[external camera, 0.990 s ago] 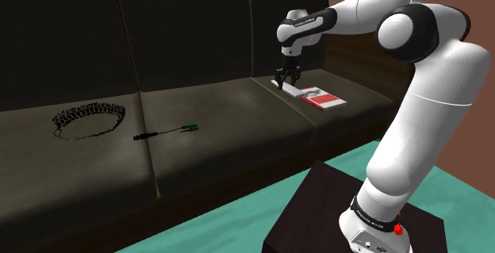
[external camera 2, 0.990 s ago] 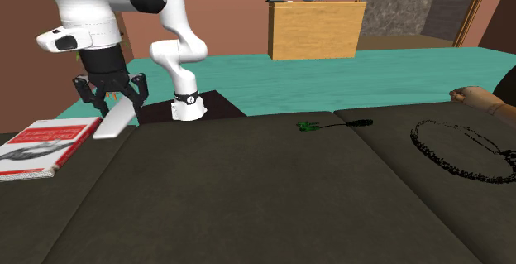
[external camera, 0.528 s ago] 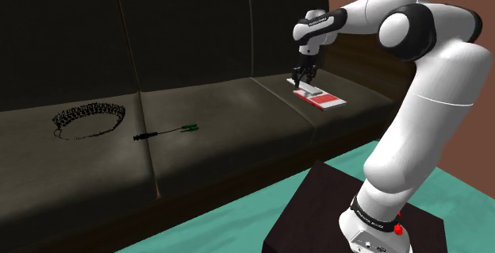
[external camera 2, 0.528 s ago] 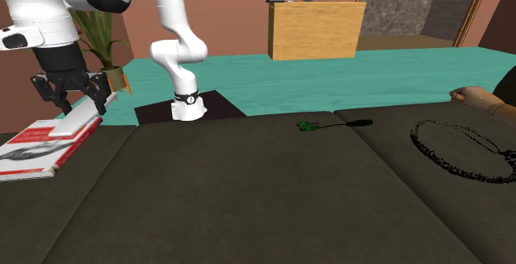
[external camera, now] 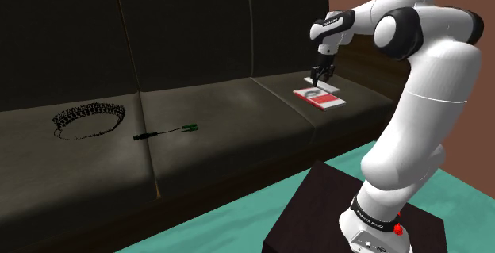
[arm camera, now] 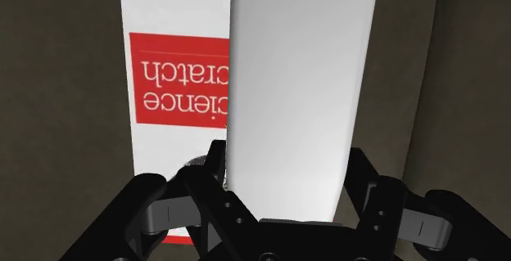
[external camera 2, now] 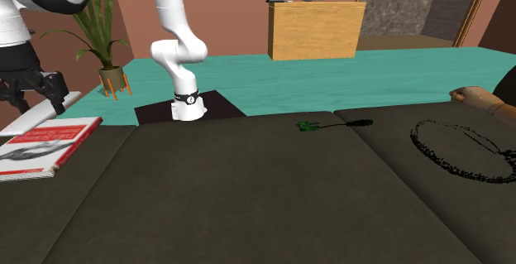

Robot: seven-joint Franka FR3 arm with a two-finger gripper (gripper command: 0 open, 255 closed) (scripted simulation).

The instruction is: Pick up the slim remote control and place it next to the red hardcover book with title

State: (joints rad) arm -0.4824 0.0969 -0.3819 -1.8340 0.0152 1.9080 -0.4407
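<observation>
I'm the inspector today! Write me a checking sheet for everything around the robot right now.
Surface: dark sofa; its seat cushions are the work surface.
Job's things: white slim remote, held just above the sofa along one edge of the red-and-white book. The book lies flat on the end seat cushion.
Clutter: black beaded loop and green-and-black cable, both on other cushions, far from the book.
Grippers: gripper has its fingers clasped on the slim remote.
Cables: short green-and-black one on the sofa.
Surroundings: teal floor, wooden cabinet, potted plant, dark stand.
</observation>
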